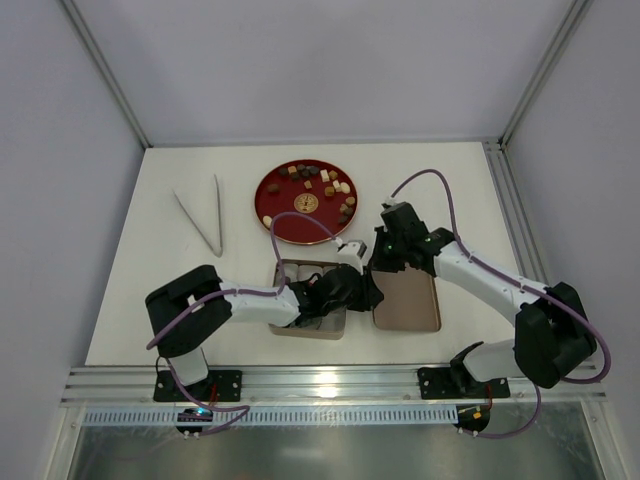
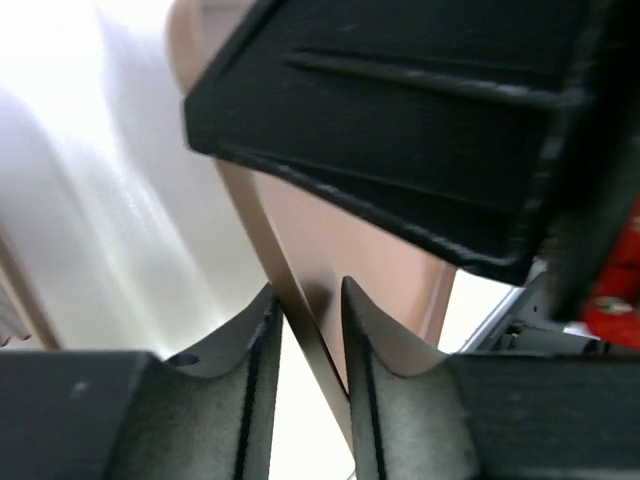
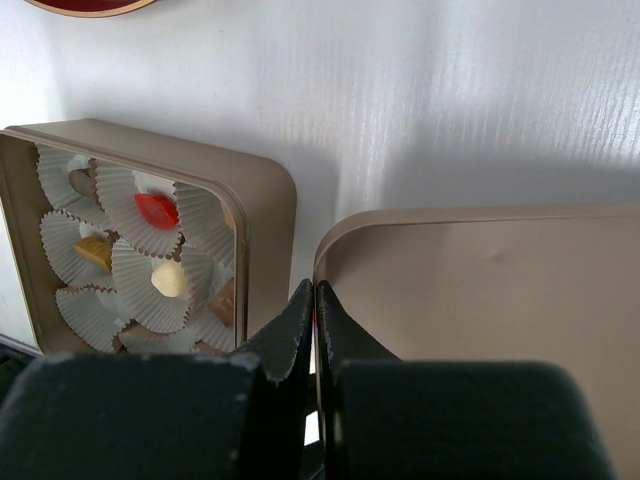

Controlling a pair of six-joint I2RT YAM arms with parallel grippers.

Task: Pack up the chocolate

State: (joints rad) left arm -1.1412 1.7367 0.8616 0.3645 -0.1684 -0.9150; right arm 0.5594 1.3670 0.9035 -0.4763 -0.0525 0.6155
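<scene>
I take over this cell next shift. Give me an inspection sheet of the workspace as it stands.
Surface: white table, no spills seen.
Job's things: small brown and cream chocolates on a red round plate. A tan square metal tin holds white paper cups, most of them filled. Its tan lid lies beside it.
Clutter: pale tongs left of the plate.
Hands: left hand straddles the lid's rim, grip uncertain. Right hand is shut, tips at the lid's corner.
Cables: purple cables loop off both arms, and one arcs across the plate in the top view.
Surroundings: plain pale walls and metal frame posts.
</scene>
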